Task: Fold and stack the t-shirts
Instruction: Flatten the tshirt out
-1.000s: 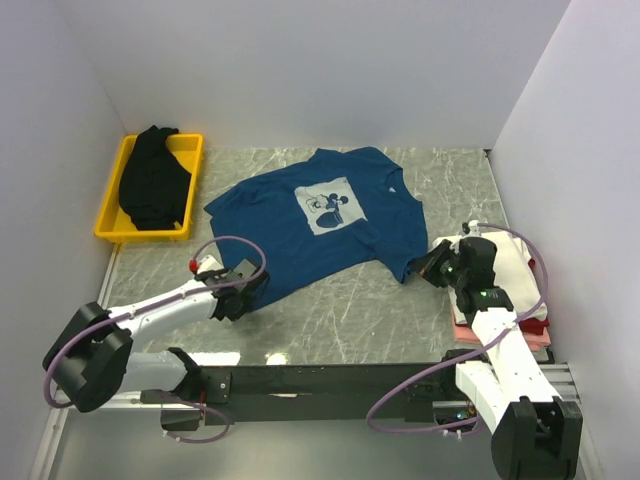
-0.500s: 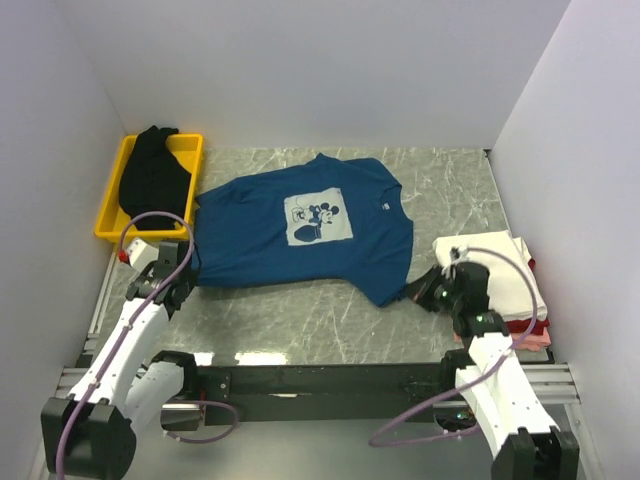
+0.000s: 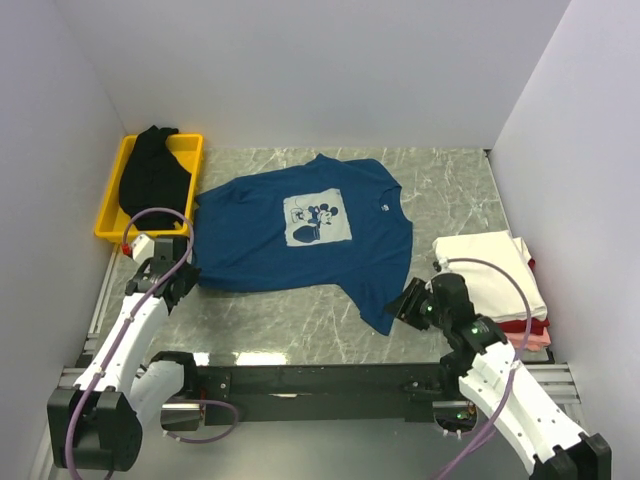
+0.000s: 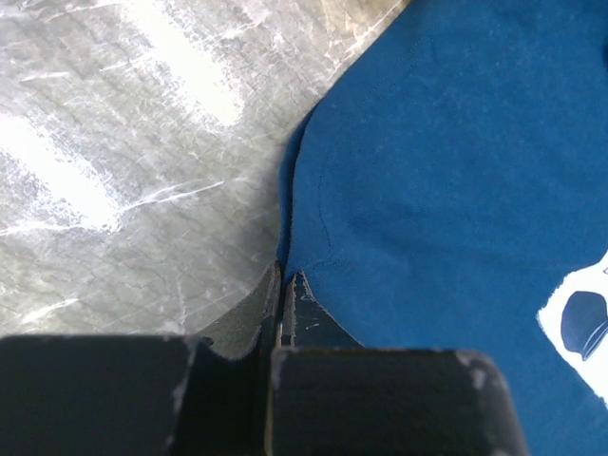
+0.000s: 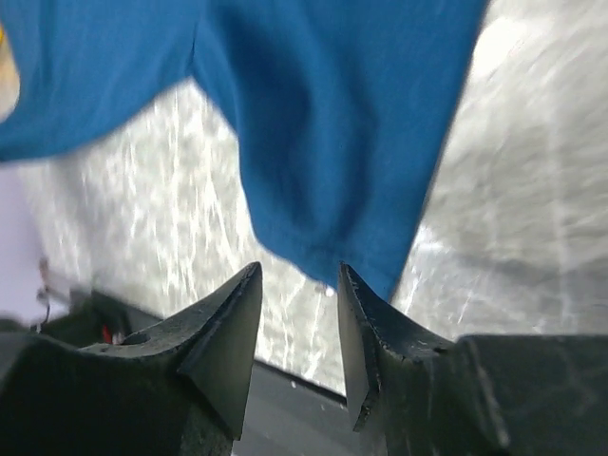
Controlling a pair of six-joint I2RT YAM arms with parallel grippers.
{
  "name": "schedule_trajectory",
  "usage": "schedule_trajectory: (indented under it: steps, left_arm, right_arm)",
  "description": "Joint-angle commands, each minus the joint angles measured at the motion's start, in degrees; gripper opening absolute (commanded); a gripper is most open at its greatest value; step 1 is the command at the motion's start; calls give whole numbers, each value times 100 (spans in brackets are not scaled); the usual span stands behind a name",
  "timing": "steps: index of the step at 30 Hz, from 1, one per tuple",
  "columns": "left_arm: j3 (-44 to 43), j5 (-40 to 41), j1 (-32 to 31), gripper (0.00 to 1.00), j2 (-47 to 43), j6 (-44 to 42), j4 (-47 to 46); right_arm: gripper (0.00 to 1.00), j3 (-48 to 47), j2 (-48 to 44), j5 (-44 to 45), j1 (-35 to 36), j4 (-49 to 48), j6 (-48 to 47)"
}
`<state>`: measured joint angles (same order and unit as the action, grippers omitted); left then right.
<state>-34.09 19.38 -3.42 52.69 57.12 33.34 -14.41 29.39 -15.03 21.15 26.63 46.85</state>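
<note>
The dark blue t-shirt (image 3: 250,230) lies print-up in the middle of the tabletop (image 3: 450,190), between the yellow bin (image 3: 196,150) holding the black t-shirt (image 3: 150,178) and the stack of folded tees (image 3: 490,280). Its long axis runs across the tabletop from side to side. The hem faces the left arm's side and the neck faces the right, with one sleeve at the far edge and the other pointing near. The left claw (image 4: 282,290) is closed and appears to pinch the near hem corner. The right claw (image 5: 299,275) stands open with the near sleeve tip just ahead of its gap, gripping nothing. The step looks like squaring the shirt flat before the first fold. To do it well, the right claw should probably take only the sleeve's edge. Both arms should then likely draw apart gently and low, so the cloth tautens without bunching, before any fold is started.
</note>
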Motion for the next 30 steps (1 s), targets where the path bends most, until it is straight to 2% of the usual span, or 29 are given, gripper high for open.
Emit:
schedule_trajectory:
  steps: [1, 5, 7, 12, 17, 23, 30]
  left_arm:
    - [-116, -153, 78, 0, -4, -210, -205]
    - [-133, -267, 122, 0, -57, -272, -223]
    - [-125, -329, 131, 0, -74, -272, -258]
    - [-133, -487, 140, 0, -109, -289, -284]
    - [-142, -584, 149, 0, -153, -333, -328]
    - [-133, -698, 157, 0, -109, -386, -372]
    - [-142, -698, 166, 0, -162, -413, -363]
  right_arm:
    - [45, -588, 382, 1035, 21, 193, 9]
    - [45, -1001, 1146, 1834, 4, 334, 70]
    - [45, -1046, 1323, 1959, -66, 150, 114]
    - [45, -1221, 2035, 1995, -488, -342, -18]
    - [45, -1371, 2694, 1705, -1261, -887, -167]
    - [44, -1845, 3791, 1687, -1324, -1450, -71]
    - [43, -1986, 4505, 1714, -1315, -1960, 61]
